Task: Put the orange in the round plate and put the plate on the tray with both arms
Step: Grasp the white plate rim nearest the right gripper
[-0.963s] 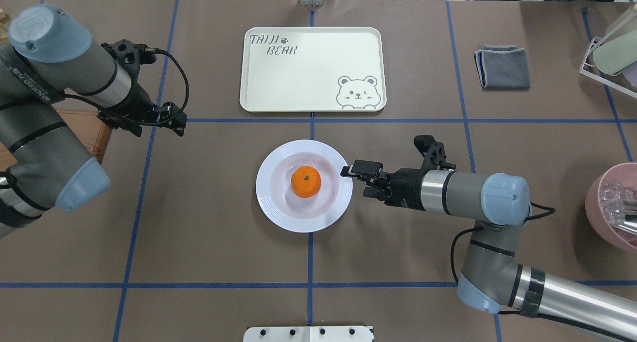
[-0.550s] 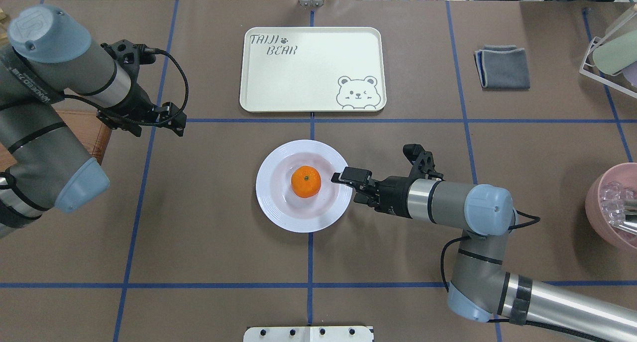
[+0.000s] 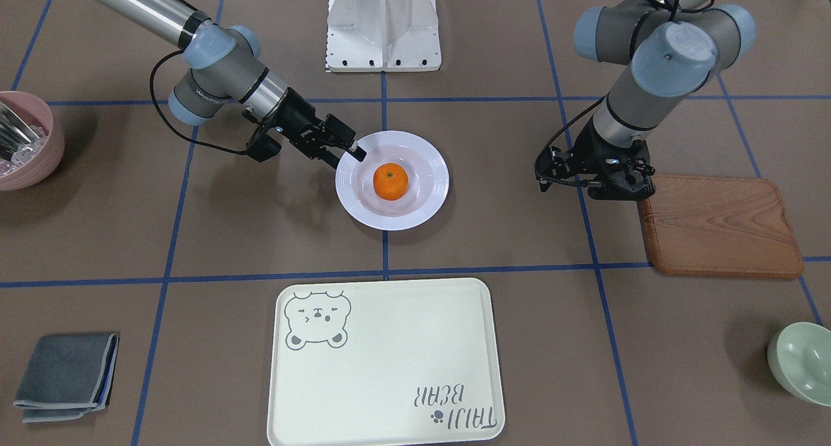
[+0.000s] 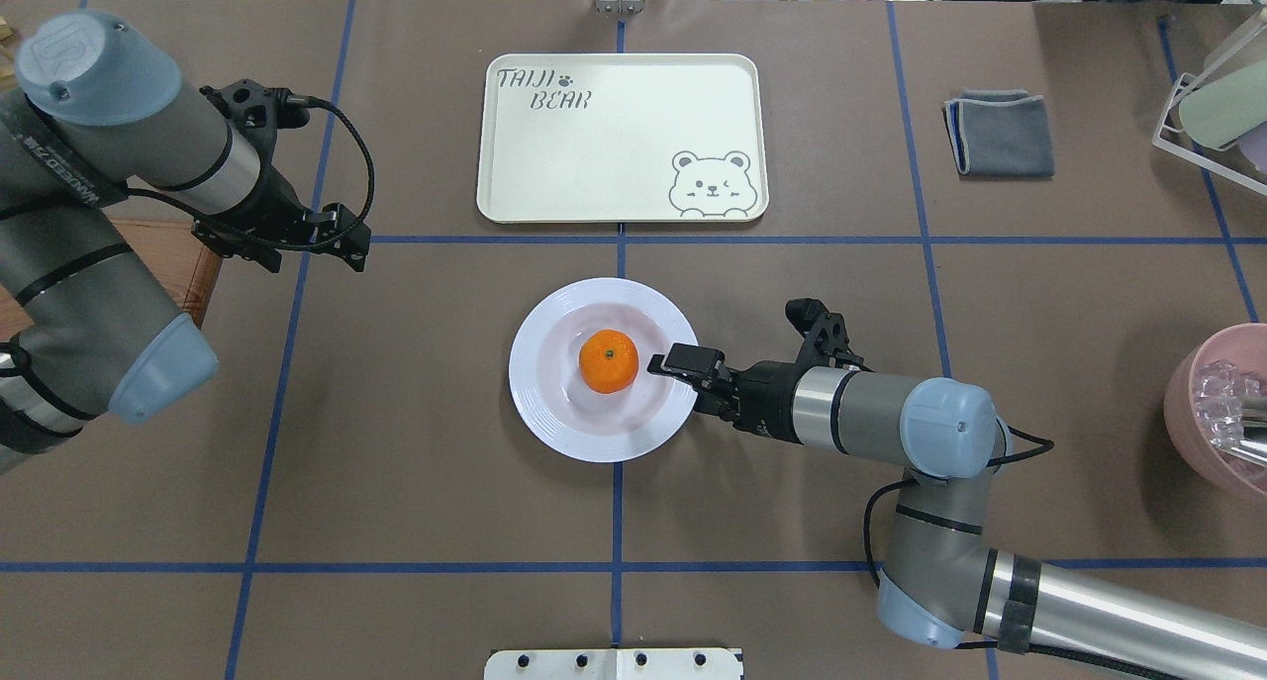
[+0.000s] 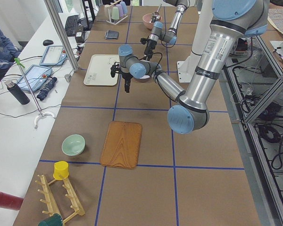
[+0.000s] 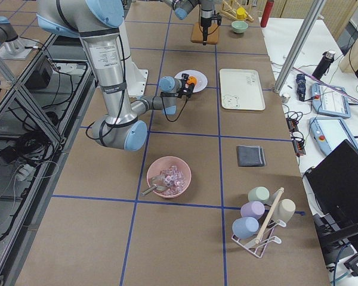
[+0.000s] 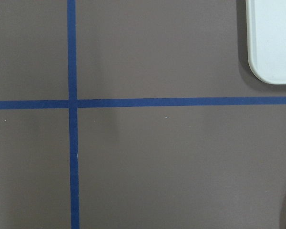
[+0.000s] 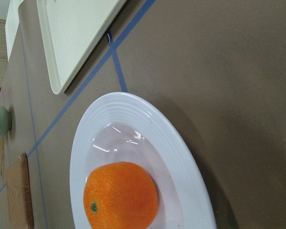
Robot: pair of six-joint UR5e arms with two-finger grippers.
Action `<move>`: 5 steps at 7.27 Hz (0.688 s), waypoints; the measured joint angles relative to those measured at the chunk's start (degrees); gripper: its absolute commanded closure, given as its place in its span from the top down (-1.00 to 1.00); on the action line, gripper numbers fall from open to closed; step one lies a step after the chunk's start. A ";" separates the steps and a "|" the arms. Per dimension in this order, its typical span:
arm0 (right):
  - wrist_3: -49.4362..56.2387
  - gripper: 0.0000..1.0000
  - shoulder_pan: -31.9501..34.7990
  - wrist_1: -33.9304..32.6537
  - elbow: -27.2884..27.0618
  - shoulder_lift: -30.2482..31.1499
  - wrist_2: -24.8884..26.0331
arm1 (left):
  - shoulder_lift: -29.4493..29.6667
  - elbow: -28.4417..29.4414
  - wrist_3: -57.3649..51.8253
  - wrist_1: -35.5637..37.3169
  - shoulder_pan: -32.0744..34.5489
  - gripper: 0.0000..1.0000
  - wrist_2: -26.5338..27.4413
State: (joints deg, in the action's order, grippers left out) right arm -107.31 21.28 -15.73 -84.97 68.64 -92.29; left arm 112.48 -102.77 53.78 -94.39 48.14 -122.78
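The orange [image 4: 608, 361] lies in the sunken centre of the white round plate [image 4: 554, 408], which rests on the table in the middle. My right gripper [image 4: 661, 363] reaches in from the right, open, its fingers at the plate's right rim beside the orange; nothing is held. In the front-facing view the same gripper [image 3: 354, 152] sits at the rim of the plate [image 3: 363, 209]. The cream tray [image 4: 619, 180] lies bare beyond the plate. The left gripper [image 4: 341, 244] hangs open over the table at far left, away from the plate. The right wrist view shows the orange [image 8: 120, 195] close up.
A wooden board [image 3: 714, 225] lies under the left arm's side. A mint-green bowl [image 3: 802, 361], a pink bowl [image 4: 1218, 413] with clear pieces, a folded grey cloth [image 4: 1000, 131] and a cup rack [image 4: 1218, 106] sit near the table's edges.
My right gripper has moved left, from just outside the plate's right edge to over its rim near the orange. The left arm, plate and orange have not moved.
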 measured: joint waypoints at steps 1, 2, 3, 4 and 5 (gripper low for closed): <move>0.05 0.50 -0.16 0.01 0.51 -0.18 0.06 | 0.01 -0.03 0.13 0.00 0.00 0.95 0.00; 0.07 0.41 -0.32 0.05 0.74 -0.25 0.13 | 0.01 -0.04 0.19 0.00 0.00 0.95 0.00; 0.08 0.15 -0.49 0.07 0.81 -0.28 0.31 | 0.01 -0.05 0.21 0.00 0.02 0.95 0.00; 0.08 -0.19 -0.62 0.10 0.84 -0.32 0.54 | -0.06 -0.06 0.24 0.00 0.02 0.95 0.00; 0.10 -0.53 -0.70 0.12 0.85 -0.32 0.65 | -0.11 -0.06 0.26 0.00 0.02 0.95 0.00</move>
State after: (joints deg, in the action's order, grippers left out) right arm -107.21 20.58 -15.61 -84.12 68.32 -91.64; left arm 112.37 -102.83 54.04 -94.39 48.16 -122.78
